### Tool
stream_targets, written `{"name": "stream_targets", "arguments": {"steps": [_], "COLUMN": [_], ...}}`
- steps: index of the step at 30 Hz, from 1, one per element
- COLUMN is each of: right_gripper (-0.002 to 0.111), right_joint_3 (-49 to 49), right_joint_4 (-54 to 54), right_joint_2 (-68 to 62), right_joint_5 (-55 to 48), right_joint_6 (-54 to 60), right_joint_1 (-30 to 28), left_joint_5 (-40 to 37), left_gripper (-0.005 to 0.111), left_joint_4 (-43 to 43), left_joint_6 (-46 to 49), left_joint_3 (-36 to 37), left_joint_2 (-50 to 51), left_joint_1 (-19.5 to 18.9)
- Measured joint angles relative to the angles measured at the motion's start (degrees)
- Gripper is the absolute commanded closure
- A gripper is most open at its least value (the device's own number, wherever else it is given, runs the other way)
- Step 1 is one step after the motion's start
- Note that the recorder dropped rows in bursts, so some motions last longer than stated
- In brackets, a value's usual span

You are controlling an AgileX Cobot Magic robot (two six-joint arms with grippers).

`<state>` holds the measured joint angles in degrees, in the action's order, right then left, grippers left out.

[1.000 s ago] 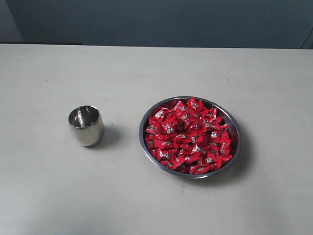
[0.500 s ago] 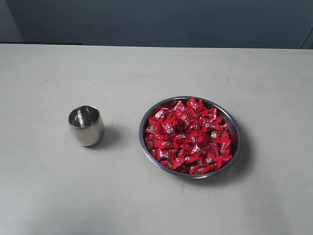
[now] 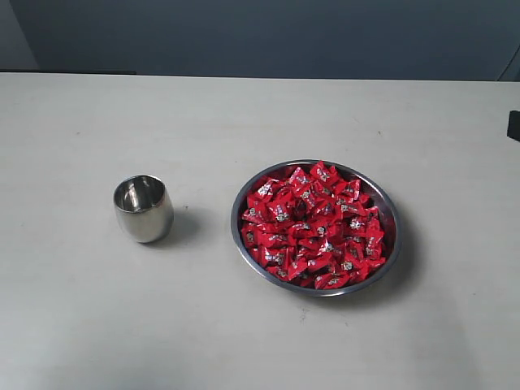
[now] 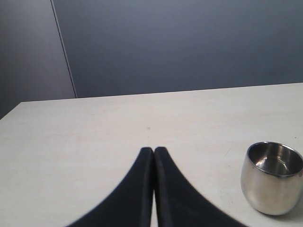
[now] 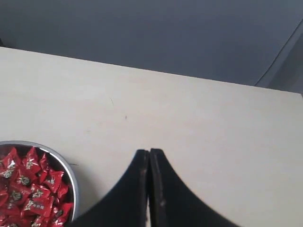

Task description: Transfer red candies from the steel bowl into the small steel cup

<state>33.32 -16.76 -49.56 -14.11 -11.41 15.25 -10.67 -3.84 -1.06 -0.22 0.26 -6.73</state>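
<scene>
So, nothing has gone over yet: the red candies [image 3: 313, 226] sit heaped in the steel bowl [image 3: 236, 213], right of centre on the table [image 3: 244, 106]. The small steel cup [image 3: 143, 209] stands upright & looks empty, well apart on the bowl's left.

Left gripper [image 4: 154, 150]: fingers pressed together, nothing held, high over bare table w/ the cup near. Right gripper [image 5: 149, 152]: likewise pressed together & empty, w/ the bowl's rim near. Dark bit [image 3: 513, 126] at the right edge of the exterior view is prob. part of the robot; too little shows to be sure.

Step in hand, as I judge it: the first pick. Right gripper is nearer the bowl, so it should spread its fingers before descending and come down over the top of the heap. Aim at one candy sitting proud of the rest & pinch across its body, not the pinched ends, since crinkly wrapper likely slips. Avoid nudging the rim; a shallow bowl may slide. Lift straight, carry across, then release low & centred over the cup mouth, as the rounded cup could tip if knocked.
</scene>
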Motion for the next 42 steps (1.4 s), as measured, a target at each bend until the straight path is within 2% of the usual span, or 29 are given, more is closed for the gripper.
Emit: {"name": "stream_targets", "arguments": {"steps": [17,24,27,31,33,37,39,42], "right_gripper": [0.109,0.109,0.097,0.063,0.063,0.081,0.08,0.071], "right_joint_3": [0.0,0.0,0.0,0.0,0.0,0.0,0.0,0.0], "right_joint_4": [1.83,2.05,2.05,2.34,3.35,4.45,4.61,5.51], "right_joint_2": [0.0,-0.7,-1.96,-4.37,-5.43,-6.09,-6.47,-7.98], "right_joint_5": [5.29,1.4,0.62,-1.2,-1.34,-0.78,-0.21,-0.07], "right_joint_6": [1.93,2.39,2.55,2.55,2.28,1.61,1.5,1.39], "right_joint_1": [0.0,0.0,0.0,0.0,0.0,0.0,0.0,0.0], "left_joint_5": [0.0,0.0,0.0,0.0,0.0,0.0,0.0,0.0], "left_gripper": [0.106,0.106,0.106,0.106,0.106,0.106,0.106,0.106], "left_joint_4": [0.0,0.0,0.0,0.0,0.0,0.0,0.0,0.0], "left_joint_6": [0.0,0.0,0.0,0.0,0.0,0.0,0.0,0.0], "left_joint_3": [0.0,0.0,0.0,0.0,0.0,0.0,0.0,0.0], "left_joint_2": [0.0,0.0,0.0,0.0,0.0,0.0,0.0,0.0], "left_joint_1": [0.0,0.0,0.0,0.0,0.0,0.0,0.0,0.0]}}
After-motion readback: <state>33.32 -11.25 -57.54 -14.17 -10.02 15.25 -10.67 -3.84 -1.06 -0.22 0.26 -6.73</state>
